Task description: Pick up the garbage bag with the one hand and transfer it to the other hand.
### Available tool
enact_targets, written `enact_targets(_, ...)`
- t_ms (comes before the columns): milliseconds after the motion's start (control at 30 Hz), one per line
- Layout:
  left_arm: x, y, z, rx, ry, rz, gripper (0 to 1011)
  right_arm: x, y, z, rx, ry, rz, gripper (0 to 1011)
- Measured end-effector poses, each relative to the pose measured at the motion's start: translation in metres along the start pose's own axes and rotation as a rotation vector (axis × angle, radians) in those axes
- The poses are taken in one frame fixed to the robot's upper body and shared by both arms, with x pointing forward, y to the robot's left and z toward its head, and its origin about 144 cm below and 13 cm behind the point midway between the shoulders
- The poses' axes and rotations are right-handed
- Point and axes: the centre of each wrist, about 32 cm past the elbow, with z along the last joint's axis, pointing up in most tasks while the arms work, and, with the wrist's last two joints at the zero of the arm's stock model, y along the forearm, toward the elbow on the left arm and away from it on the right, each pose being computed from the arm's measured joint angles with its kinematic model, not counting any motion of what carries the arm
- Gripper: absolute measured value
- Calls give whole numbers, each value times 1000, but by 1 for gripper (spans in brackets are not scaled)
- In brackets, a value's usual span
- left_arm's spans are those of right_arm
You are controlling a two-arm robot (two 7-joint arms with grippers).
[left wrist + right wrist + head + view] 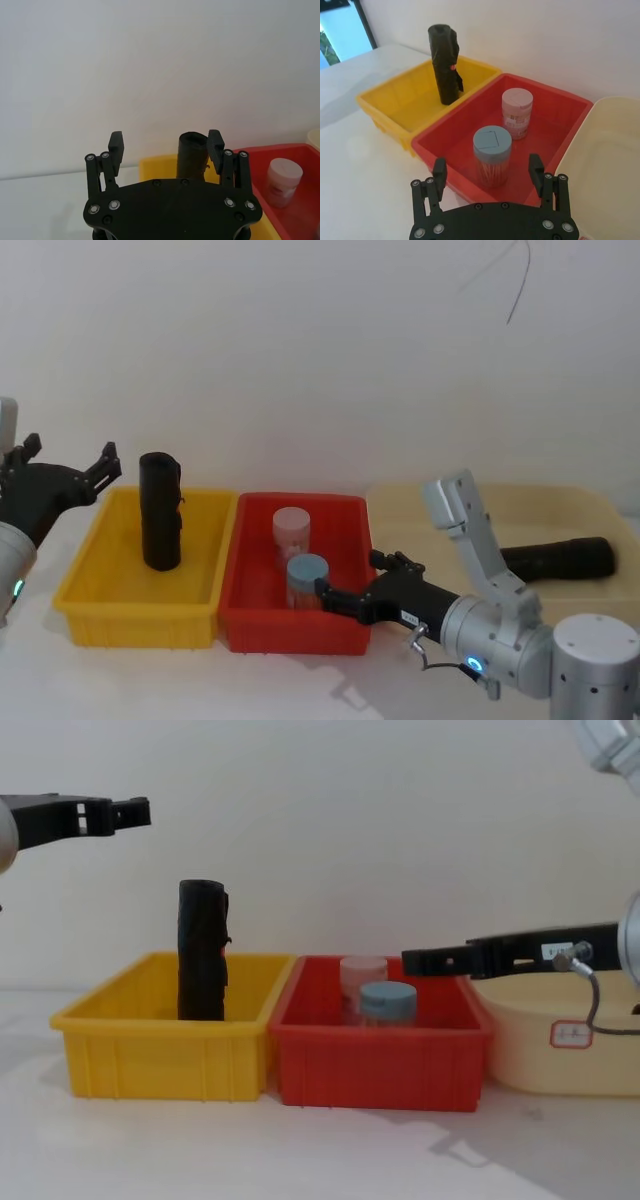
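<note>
Black and upright, the garbage bag [160, 512] stands in the yellow bin [130, 625] at the left of the table, toward the bin's far wall, with nothing touching it; from the right wrist camera I can make out a small red-and-white mark on its side. I have the left gripper [100, 472] hanging in the air to the left of the bag, higher than its top in the chest view and clear of it; its fingers [116, 145] are spread wide and hold nothing, and through the left wrist camera the top of the bag shows farther off between them.

I have the right gripper [350, 580] reaching in low from the right, over the near right part of the red bin [250, 625] and above its rim; its fingers [536, 169] are also spread wide and empty. A blue-lidded jar [307, 578] stands in the red bin just beyond those fingertips, and a pink-lidded jar [292, 530] stands behind it, toward the far wall.

The red bin sits just beside the yellow one, on its right; a cream tub [560, 495] sits to the right again, with a second black roll [560, 558] lying on its side in it.
</note>
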Motion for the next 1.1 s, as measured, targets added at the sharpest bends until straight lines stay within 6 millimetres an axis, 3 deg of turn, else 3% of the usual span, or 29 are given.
enact_targets(433, 4, 2, 0, 2, -4, 23, 1001, 24, 19, 3, -26, -42, 67, 1001)
enact_targets(1100, 6, 3, 1, 3, -6, 32, 1001, 44, 42, 7, -41, -61, 109, 1001)
